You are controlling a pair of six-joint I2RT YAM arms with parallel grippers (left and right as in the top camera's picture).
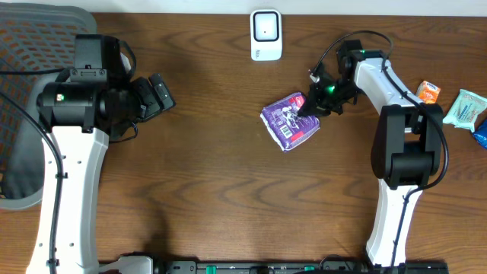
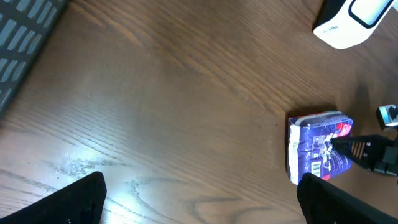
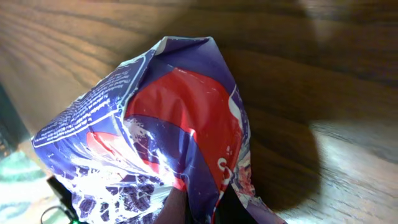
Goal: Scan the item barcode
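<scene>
Pinching a corner of the pouch, the right gripper is gripping what looks light, soft and slippery; the left gripper is gaping.

White arms, black joints, apparently green LEDs

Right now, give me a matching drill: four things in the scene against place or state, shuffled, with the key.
Things:
1. purple packet
2. white scanner
3. left gripper
4. right gripper

Place or state:
A. open, holding nothing
B. standing at the far edge, centre
C. shut on the packet's edge
D. lying just right of centre, crumpled

Pairs: 1-D, 2-B, 3-A, 4-C
</scene>
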